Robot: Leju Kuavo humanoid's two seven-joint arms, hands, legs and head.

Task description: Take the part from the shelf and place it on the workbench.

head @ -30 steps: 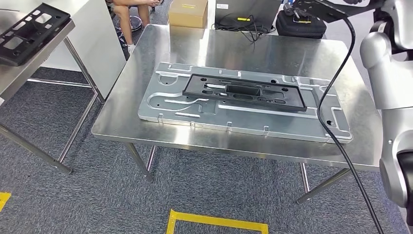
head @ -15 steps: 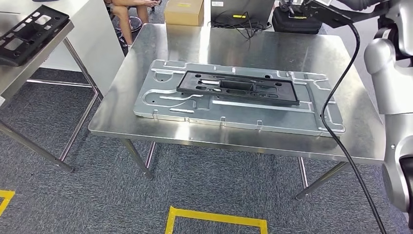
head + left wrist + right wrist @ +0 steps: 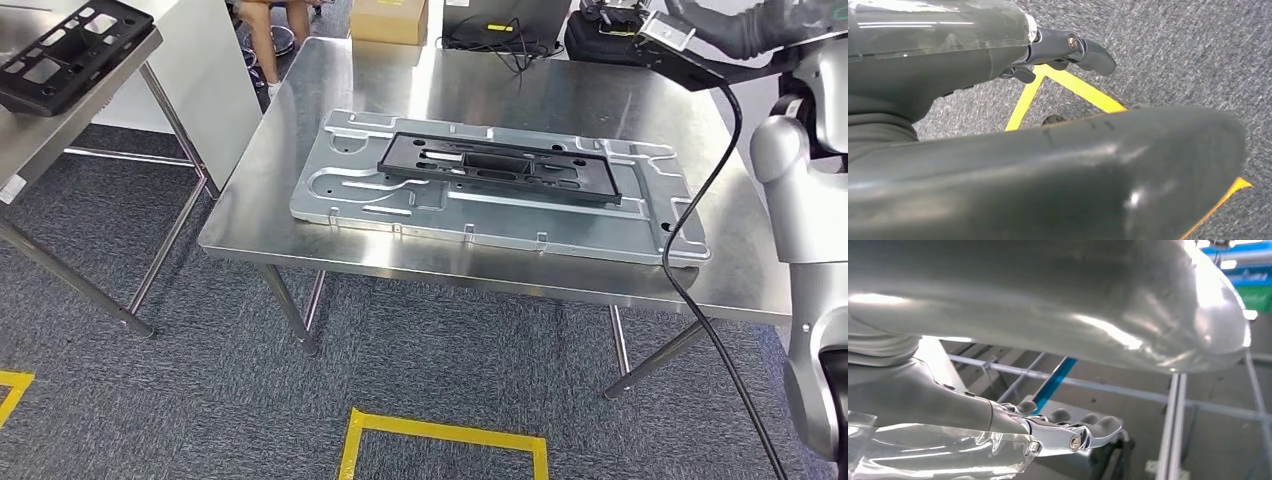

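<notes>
One black plastic part (image 3: 500, 168), long and flat with rectangular cutouts, lying on top of a big stamped sheet-metal panel (image 3: 640, 228) with raised ribs and small tabs along its edge. Both resting on the brushed stainless workbench (image 3: 470, 85), shiny top, thin round legs. Off to the side, another black cutout frame (image 3: 62, 55) sitting on the steel shelf (image 3: 40, 135). Grey speckled carpet (image 3: 200, 400) underneath, with yellow tape (image 3: 445, 435) marking squares. Cardboard box (image 3: 390, 20) and tangled cables at the far end of the bench. Thick black cable (image 3: 700, 250) draped across the near corner. Left hand (image 3: 1068, 50) hanging over the carpet, dark fingers loosely apart, holding nothing. Right hand (image 3: 1068, 432) raised, silvery fingers stretched out flat, also empty.
</notes>
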